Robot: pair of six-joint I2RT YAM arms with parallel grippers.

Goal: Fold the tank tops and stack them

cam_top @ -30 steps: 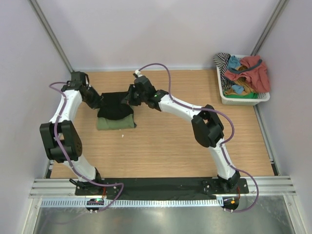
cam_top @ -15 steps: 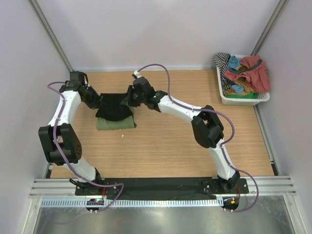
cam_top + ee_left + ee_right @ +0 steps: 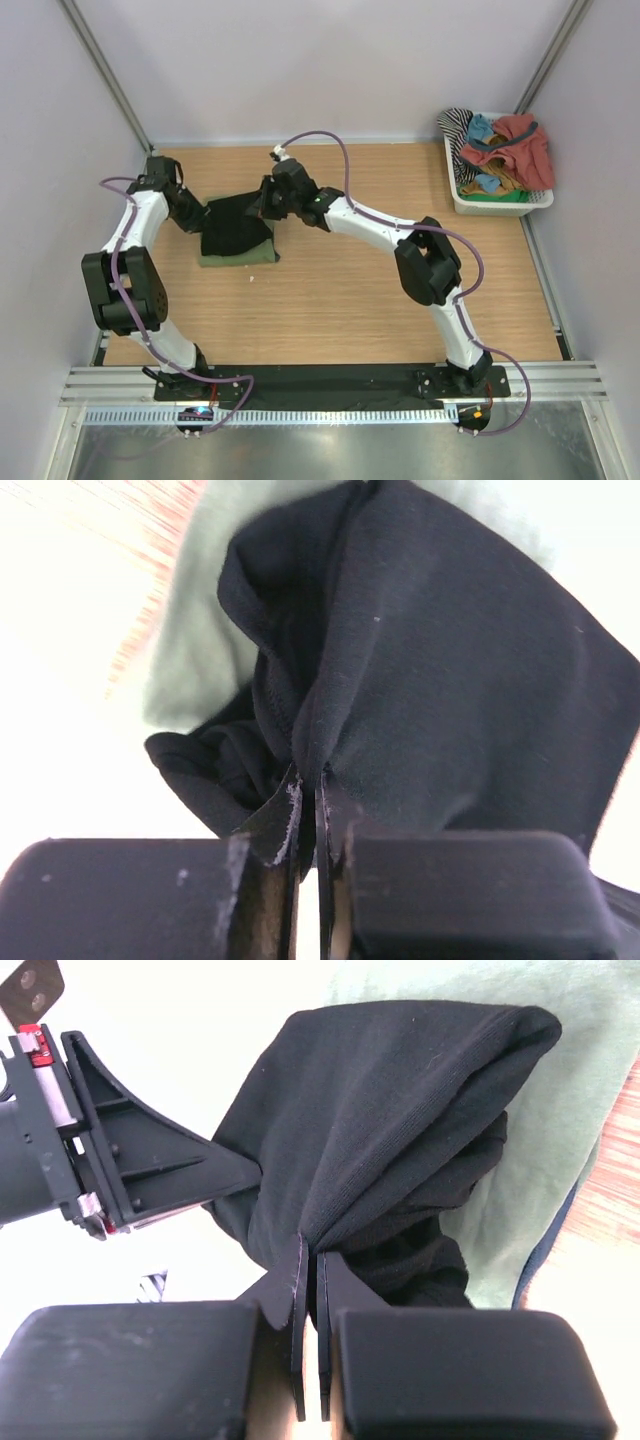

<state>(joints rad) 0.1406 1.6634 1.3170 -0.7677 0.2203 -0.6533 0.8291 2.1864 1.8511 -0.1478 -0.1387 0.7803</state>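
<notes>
The black tank top (image 3: 236, 228) hangs bunched between my two grippers, over the folded olive green tank top (image 3: 240, 256) on the wooden table. My left gripper (image 3: 206, 216) is shut on the black top's left edge, with cloth pinched between the jaws (image 3: 309, 785). My right gripper (image 3: 263, 206) is shut on its right edge (image 3: 309, 1250). In both wrist views the black top (image 3: 450, 680) (image 3: 400, 1110) drapes away from the jaws, with the green top (image 3: 190, 650) (image 3: 570, 1130) showing behind it. The left gripper (image 3: 245, 1170) also shows in the right wrist view.
A white basket (image 3: 490, 207) stands at the back right, heaped with red, teal and striped garments (image 3: 515, 140). A small white scrap (image 3: 250, 277) lies on the table just in front of the green top. Walls close in at the back and both sides.
The left gripper has brought the black top toward the near side, so it now covers more of the green top. The left gripper has moved slightly lower and the cloth has bunched narrower.
</notes>
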